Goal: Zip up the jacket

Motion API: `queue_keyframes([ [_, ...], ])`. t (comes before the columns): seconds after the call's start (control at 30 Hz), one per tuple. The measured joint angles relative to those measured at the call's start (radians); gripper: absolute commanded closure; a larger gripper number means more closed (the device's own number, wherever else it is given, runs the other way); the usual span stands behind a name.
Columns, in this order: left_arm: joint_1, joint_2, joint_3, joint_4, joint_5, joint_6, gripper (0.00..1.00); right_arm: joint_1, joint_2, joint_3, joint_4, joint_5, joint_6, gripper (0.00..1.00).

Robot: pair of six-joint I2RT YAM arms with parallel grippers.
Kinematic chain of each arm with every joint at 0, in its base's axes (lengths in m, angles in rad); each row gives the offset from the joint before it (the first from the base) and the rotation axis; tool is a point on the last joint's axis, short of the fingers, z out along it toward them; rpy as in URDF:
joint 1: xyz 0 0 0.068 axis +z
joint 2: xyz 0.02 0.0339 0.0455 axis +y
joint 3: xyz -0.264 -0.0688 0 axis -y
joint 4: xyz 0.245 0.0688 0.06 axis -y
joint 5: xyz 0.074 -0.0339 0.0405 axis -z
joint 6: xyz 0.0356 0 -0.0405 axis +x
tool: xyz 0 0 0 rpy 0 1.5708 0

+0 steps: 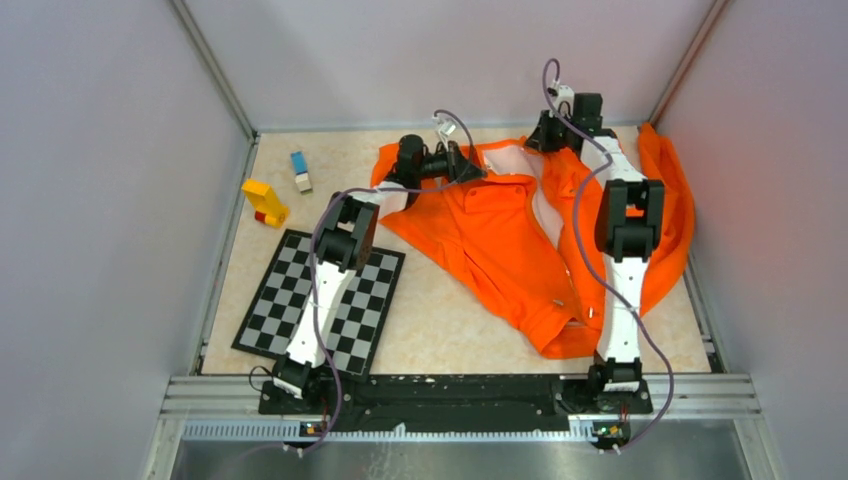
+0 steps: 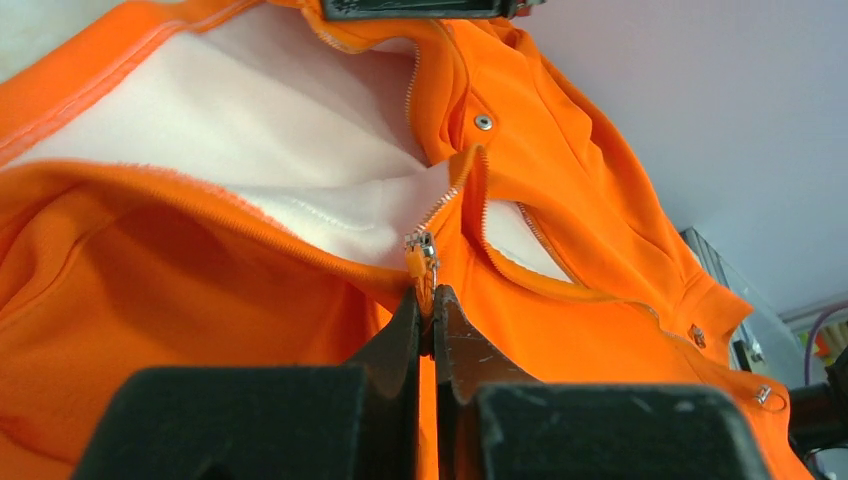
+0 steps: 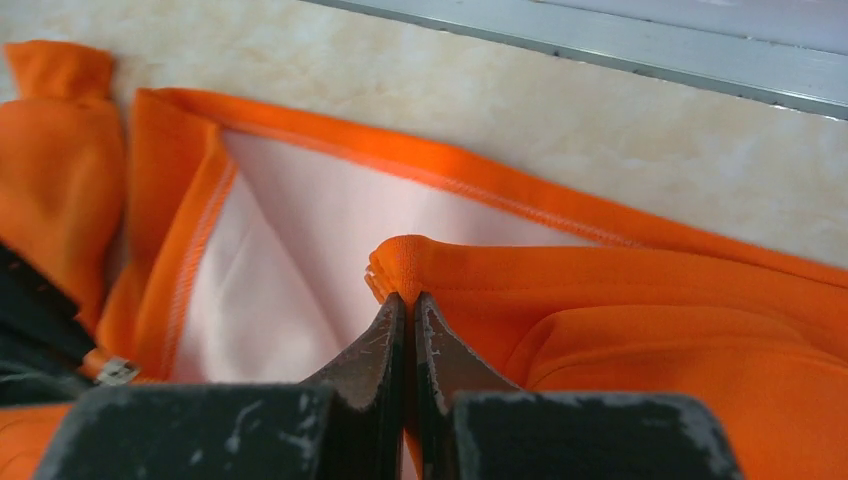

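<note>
Broadly, the jacket (image 1: pixel 500 240) sprawls crumpled over the right half of the marbled beige table (image 1: pixel 440 320), from the far edge down toward the near right corner, its smooth orange cloth folded open on pale, fleecy lining. The left gripper (image 2: pixel 432 298) presses its dark wedge-shaped fingers together on the small orange zipper pull (image 2: pixel 418 258), above which the metal teeth part; a round metal snap (image 2: pixel 483 122) sits beside them. The right gripper (image 3: pixel 408 300), black and scuffed, pinches a rounded fold of stitched jacket edge near the far edge. A flat checkerboard (image 1: pixel 372 300) lies near left, with a yellow block (image 1: pixel 265 200) and a blue-and-white block (image 1: pixel 300 170) toward the far left corner.
</note>
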Motion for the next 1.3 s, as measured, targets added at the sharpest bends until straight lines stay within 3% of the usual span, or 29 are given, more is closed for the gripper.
queue_keyframes([
  [0.17, -0.018, -0.065, -0.043, -0.004, 0.028, 0.114, 1.0, -0.018, -0.188, -0.17, 0.012, -0.083, 0.005, 1.0],
  [0.37, -0.031, -0.101, -0.043, 0.021, 0.059, 0.151, 1.0, -0.05, -0.26, -0.217, 0.016, -0.248, -0.05, 1.0],
  [0.63, -0.033, -0.101, -0.058, 0.138, 0.212, 0.165, 1.0, -0.058, -0.381, -0.541, 0.076, -0.492, -0.191, 1.0],
  [1.0, -0.035, -0.086, -0.058, 0.323, 0.417, 0.081, 1.0, -0.058, -0.447, -0.621, 0.13, -0.649, -0.319, 1.0],
  [1.3, -0.04, -0.069, -0.057, 0.277, 0.438, 0.103, 1.0, -0.057, -0.447, -0.617, -0.043, -0.699, -0.524, 1.0],
])
